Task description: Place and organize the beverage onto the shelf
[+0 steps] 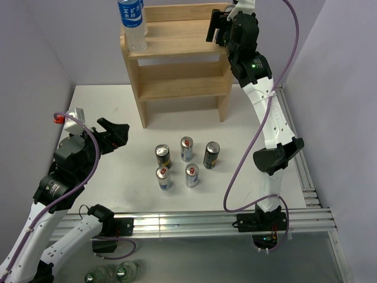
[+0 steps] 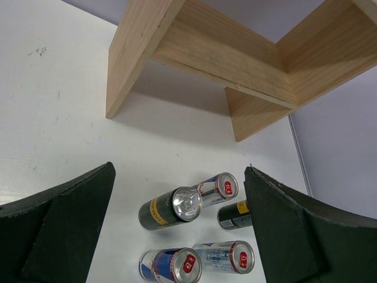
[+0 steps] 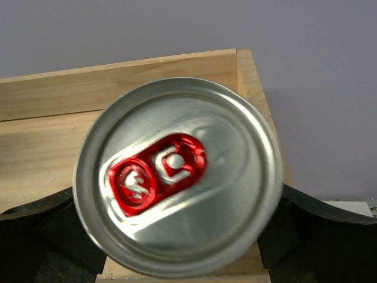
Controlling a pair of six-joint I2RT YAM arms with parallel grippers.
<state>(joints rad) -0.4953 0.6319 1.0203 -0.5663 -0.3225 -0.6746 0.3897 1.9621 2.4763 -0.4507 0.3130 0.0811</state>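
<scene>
The light wood shelf (image 1: 177,65) stands at the back of the table, and a clear water bottle with a blue label (image 1: 133,23) stands on the left of its top tier. My right gripper (image 1: 219,28) is over the right end of the top tier, opening around a silver can with a red tab (image 3: 177,177). The shelf top (image 3: 53,118) lies behind it. Several cans stand in a cluster on the table, among them a black and gold one (image 1: 163,155) and a silver one (image 1: 192,174). My left gripper (image 1: 115,135) is open and empty, left of the cluster. Its view shows the cans (image 2: 174,209) and the shelf (image 2: 235,53).
The white table top (image 1: 100,106) is bounded by an aluminium rail (image 1: 194,221) at the near edge. Pale walls close in on the left and right. Purple cables hang along both arms. Some glass jars (image 1: 112,274) sit below the table's near edge.
</scene>
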